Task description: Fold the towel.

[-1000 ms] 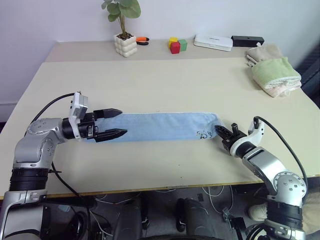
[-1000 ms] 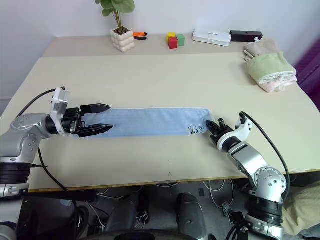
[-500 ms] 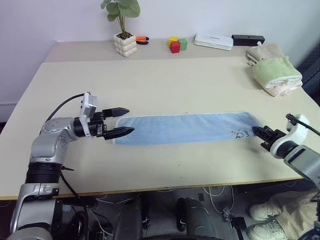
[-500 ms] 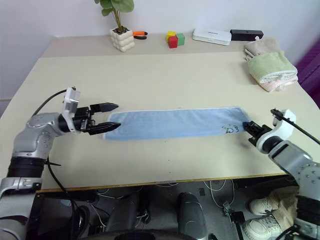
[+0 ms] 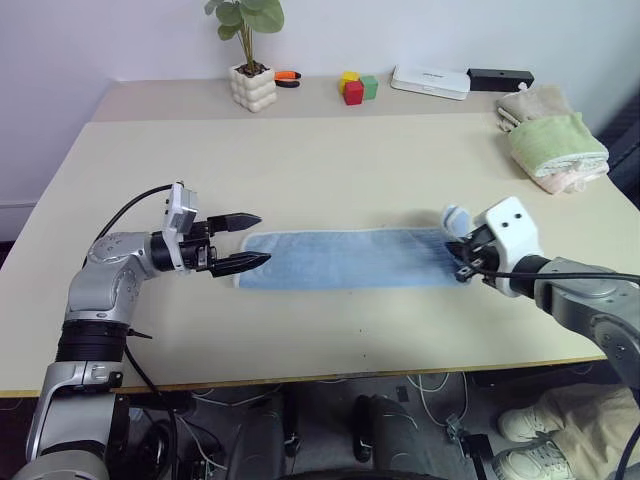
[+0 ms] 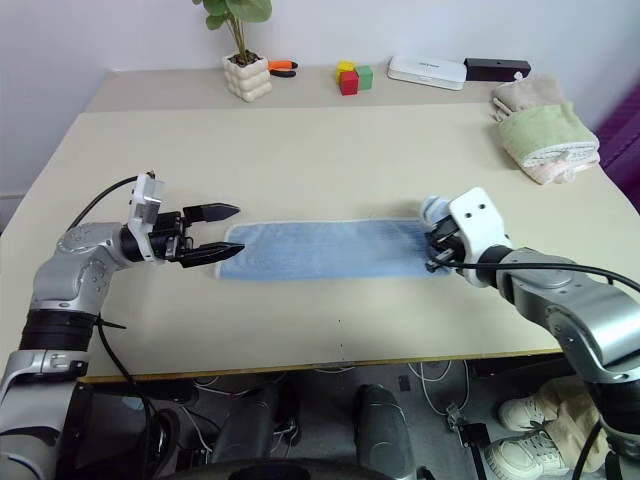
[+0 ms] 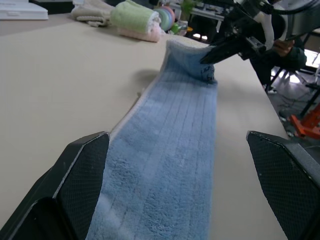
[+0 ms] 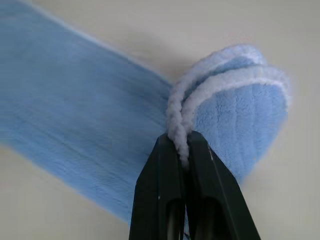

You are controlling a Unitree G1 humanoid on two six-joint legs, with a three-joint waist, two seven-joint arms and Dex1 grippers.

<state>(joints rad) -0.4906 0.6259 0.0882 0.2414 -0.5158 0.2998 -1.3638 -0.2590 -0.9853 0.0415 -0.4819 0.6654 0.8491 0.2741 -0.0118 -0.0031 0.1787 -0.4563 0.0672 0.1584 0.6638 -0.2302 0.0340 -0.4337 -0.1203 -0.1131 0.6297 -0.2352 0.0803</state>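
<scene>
- The right gripper (image 8: 183, 150) has its two smooth black fingers clenched on the towel (image 5: 345, 258), pinching the doubled whitish trim of one end so the terry bunches into a rounded, puffy loop above the fingertips.
- That pinched end stands lifted off the table (image 5: 330, 160) and curls over, while the rest of the towel lies flat as a long, narrow light-blue strip across the middle of the tabletop, near its front edge.
- The cloth is a soft looped pile with faint lengthwise ribs and a pale corded border along the long sides.
- The left gripper (image 5: 249, 241) is released, its two pointed black fingers spread wide and level, with finely dimpled inner faces; the fingertips sit just at the other end of the strip, one to each side of it, not closed on it.
- The table is matte beige and smooth.
- At its far right corner lies a stack of folded towels (image 5: 552, 140) in green, beige and pink, thick and fluffy.
- Along the back edge stand a knobbly white plant pot (image 5: 251, 87), small coloured blocks (image 5: 355, 88), a flat white box (image 5: 430, 82) and a slim black bar (image 5: 500, 78).
</scene>
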